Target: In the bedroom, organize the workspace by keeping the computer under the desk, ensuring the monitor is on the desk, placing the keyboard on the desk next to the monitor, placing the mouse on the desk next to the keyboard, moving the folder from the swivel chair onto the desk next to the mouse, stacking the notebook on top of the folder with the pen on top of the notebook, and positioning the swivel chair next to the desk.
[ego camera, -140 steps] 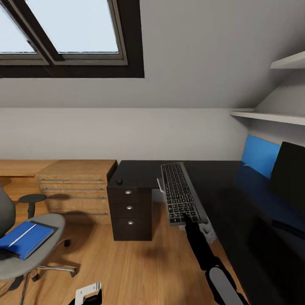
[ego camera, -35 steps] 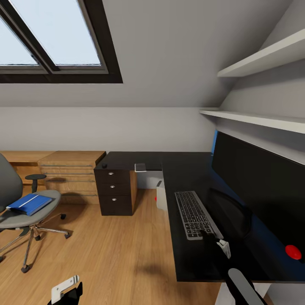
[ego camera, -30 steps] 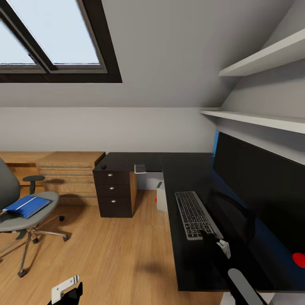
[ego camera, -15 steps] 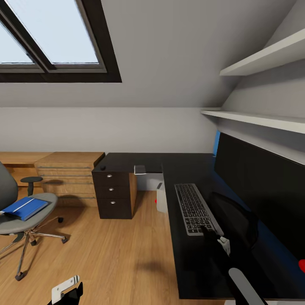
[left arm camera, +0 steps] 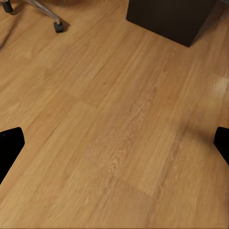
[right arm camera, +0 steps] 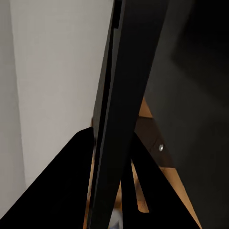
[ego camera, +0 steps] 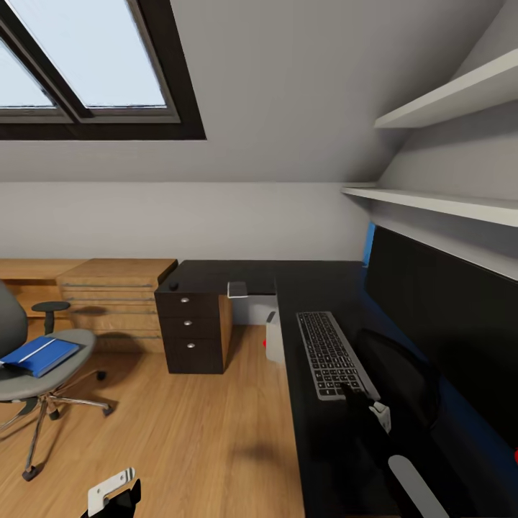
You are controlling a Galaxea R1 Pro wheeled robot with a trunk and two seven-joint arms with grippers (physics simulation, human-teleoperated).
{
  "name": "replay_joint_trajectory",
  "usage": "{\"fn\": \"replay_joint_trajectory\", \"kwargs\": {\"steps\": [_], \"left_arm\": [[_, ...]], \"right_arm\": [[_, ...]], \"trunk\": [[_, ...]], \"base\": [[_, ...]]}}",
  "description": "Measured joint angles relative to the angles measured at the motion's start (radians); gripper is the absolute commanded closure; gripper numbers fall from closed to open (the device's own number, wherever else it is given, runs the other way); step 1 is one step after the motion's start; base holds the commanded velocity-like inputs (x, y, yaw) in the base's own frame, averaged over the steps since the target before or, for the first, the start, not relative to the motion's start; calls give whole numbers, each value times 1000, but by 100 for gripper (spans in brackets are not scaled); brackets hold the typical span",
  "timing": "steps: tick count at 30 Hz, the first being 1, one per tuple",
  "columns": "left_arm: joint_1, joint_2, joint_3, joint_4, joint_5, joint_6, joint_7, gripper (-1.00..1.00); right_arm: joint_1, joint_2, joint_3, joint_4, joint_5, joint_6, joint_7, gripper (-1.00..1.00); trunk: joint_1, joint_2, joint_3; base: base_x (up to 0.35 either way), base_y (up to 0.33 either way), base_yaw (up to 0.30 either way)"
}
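Big dark-framed roof window (ego camera: 93, 68) up in the sloped ceiling, daylight coming through it. Two white shelves on the right-hand wall, an upper shelf (ego camera: 450, 97) and a lower shelf (ego camera: 432, 203) beneath it, both bare from this angle. A strip of blue wall panel (ego camera: 369, 244) peeks out just under the lower shelf. Over on the left there's a light wood chest of drawers (ego camera: 115, 302) against the pale grey back wall (ego camera: 180, 219), with a low wood ledge (ego camera: 29, 270) running off beside it. Floor is light wood planks (ego camera: 194, 439), and the grain shows clearly in the left wrist view.
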Motion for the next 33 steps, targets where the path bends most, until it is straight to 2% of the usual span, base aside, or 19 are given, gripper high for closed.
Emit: {"fn": "replay_joint_trajectory", "kwargs": {"steps": [8, 14, 16, 21, 27, 33], "left_arm": [[0, -1, -1, 0, -1, 1, 0, -100], [0, -1, -1, 0, -1, 1, 0, -100], [0, -1, -2, 1, -2, 3, 0, -100], [0, -1, -2, 1, -2, 2, 0, -100], [0, -1, -2, 2, -2, 2, 0, -100], [0, -1, -2, 2, -2, 2, 0, -100]], "right_arm": [[0, 1, -2, 1, 2, 0, -5, 100], [0, 0, -7, 8, 4, -2, -7, 100], [0, 1, -7, 52, 6, -6, -8, 100], [-1, 0, -6, 52, 4, -5, -58, 100], [0, 0, -6, 53, 5, -8, -56, 100], [0, 0, -24, 53, 5, -9, -59, 100]], "trunk": [[0, 0, 0], [0, 0, 0], [0, 0, 0], [0, 0, 0], [0, 0, 0], [0, 0, 0]], "base": [[209, -43, 0], [16, -3, 0], [0, 0, 0], [0, 0, 0], [0, 0, 0], [0, 0, 0]]}}
